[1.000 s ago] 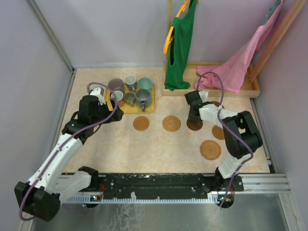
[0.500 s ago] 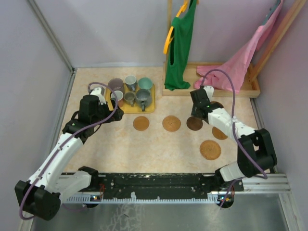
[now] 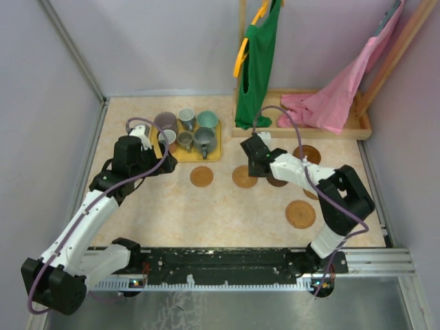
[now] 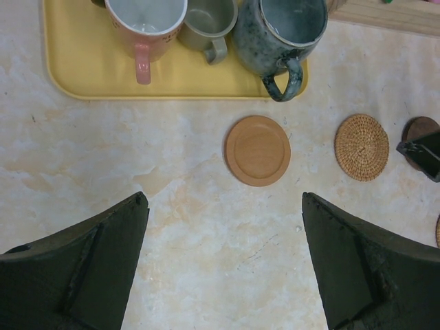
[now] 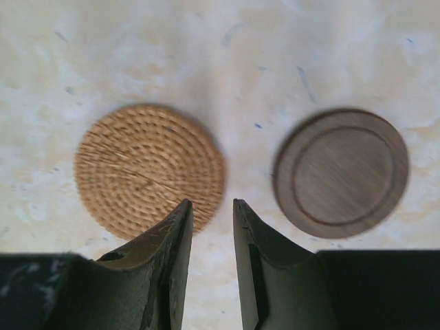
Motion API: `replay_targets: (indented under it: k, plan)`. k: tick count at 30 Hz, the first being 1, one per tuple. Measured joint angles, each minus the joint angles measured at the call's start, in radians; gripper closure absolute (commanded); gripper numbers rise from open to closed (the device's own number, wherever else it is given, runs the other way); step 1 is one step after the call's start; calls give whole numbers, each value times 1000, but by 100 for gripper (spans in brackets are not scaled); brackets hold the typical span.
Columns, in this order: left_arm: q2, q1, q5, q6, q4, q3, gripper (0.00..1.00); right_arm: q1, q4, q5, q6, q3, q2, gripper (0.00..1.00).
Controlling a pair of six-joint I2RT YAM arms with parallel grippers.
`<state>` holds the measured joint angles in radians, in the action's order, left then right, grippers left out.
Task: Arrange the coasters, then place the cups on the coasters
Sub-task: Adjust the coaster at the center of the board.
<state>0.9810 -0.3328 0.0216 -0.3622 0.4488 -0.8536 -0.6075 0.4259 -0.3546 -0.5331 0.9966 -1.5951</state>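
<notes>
Several cups [image 3: 185,129] stand on a yellow tray [image 3: 214,155] at the back left; the left wrist view shows a reddish-brown cup [image 4: 144,20], a small grey cup [image 4: 210,24] and a dark grey-blue cup [image 4: 278,31]. The coasters lie in a row: smooth tan [image 3: 201,176], woven [image 3: 245,177], dark brown [image 3: 278,181]. More coasters lie at the right [image 3: 300,214], [image 3: 307,153]. My right gripper [image 3: 256,161] hovers between the woven coaster [image 5: 148,168] and the dark coaster [image 5: 340,172], its jaws a little apart and empty. My left gripper [image 4: 223,199] is wide open in front of the tray.
A wooden rack base [image 3: 302,126] at the back right carries a hanging green garment [image 3: 258,62] and a pink cloth [image 3: 337,96]. Grey walls close in the left, back and right. The tan coaster [image 4: 257,150] lies just beyond my left fingers.
My right gripper has swung left, from above the dark coaster to the gap between it and the woven one, uncovering a coaster at the back right. The left arm has not moved.
</notes>
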Motion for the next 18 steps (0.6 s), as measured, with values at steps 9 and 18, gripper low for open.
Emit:
replay_targets:
  k: [9, 18]
  plan:
    - [-33, 0, 10, 2, 8, 0, 2, -75, -18, 25, -19, 125, -177, 69]
    - [-39, 0, 17, 4, 10, 0, 2, -78, -24, 29, -21, 132, -210, 69]
